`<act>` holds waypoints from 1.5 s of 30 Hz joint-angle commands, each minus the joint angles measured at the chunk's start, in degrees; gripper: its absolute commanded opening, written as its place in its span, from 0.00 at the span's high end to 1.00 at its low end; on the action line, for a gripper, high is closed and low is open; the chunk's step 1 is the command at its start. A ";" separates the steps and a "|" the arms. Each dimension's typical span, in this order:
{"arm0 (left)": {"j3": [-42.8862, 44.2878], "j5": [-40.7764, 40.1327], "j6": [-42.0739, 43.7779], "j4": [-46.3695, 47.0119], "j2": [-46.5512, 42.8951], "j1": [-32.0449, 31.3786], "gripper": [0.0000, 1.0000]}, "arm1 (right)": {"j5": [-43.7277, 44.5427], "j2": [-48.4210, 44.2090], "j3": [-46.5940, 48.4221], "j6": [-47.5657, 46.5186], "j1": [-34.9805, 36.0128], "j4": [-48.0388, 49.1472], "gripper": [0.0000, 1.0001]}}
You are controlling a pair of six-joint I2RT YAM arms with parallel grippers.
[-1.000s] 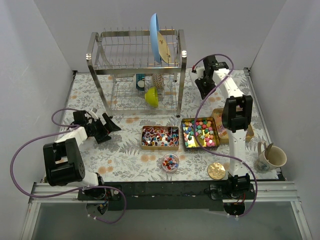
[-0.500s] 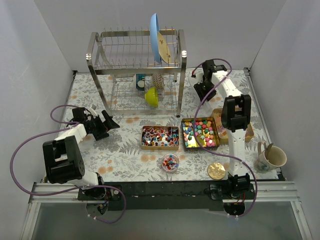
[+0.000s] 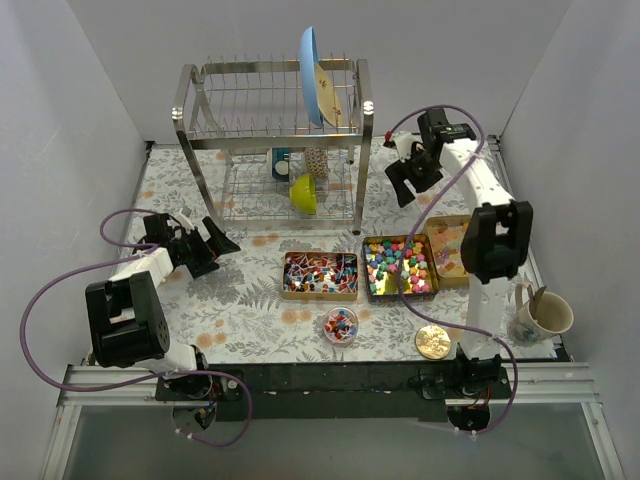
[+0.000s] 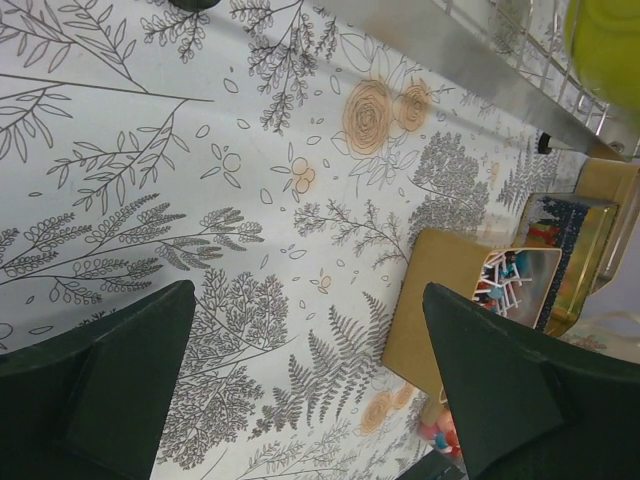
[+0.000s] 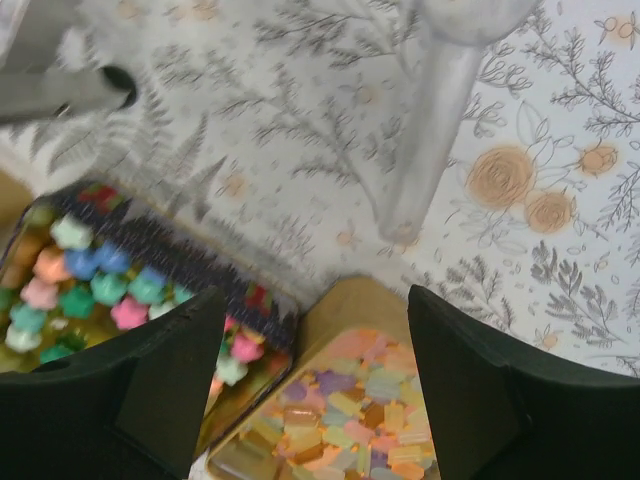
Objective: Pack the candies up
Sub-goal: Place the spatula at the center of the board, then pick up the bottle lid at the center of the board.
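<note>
Three open gold tins hold the candies. Small lollipops with white sticks fill the left tin (image 3: 320,275). Multicoloured stars (image 3: 399,265) fill the middle tin. Pastel and orange wrapped ones fill the right tin (image 3: 450,250). A small round jar (image 3: 341,323) in front holds a few candies. My left gripper (image 3: 212,250) hovers open and empty left of the tins; its wrist view shows the lollipop tin's side (image 4: 440,300). My right gripper (image 3: 405,185) hangs open and empty behind the tins, above the wrapped candies (image 5: 370,420) and stars (image 5: 90,270).
A steel dish rack (image 3: 270,140) with a blue plate (image 3: 312,75) and green bowl (image 3: 303,193) stands at the back; one of its legs (image 5: 440,110) is close to my right gripper. A round gold lid (image 3: 433,341) and a mug (image 3: 540,315) sit front right.
My right gripper has opened from shut, and its arm has swung right, uncovering the right tin. My left gripper has opened slightly wider and barely moved.
</note>
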 commanded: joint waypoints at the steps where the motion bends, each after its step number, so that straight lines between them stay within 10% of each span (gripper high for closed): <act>1: -0.12 2.77 -2.36 2.77 -3.54 0.26 0.02 | -5.67 -19.36 -12.98 -10.95 -0.08 2.68 0.20; 9: -3.90 4.09 -3.15 3.12 -12.32 0.17 0.02 | -15.77 -49.19 -44.28 -42.04 -0.09 -2.37 0.22; 21: -7.69 4.44 -3.07 2.25 -18.22 2.98 0.02 | -6.73 -76.37 -77.87 -96.10 -0.17 -13.38 0.22; 45: -8.30 5.59 -5.09 2.42 -19.45 11.77 0.02 | -4.01 -68.03 -89.13 -114.14 2.38 -10.48 0.11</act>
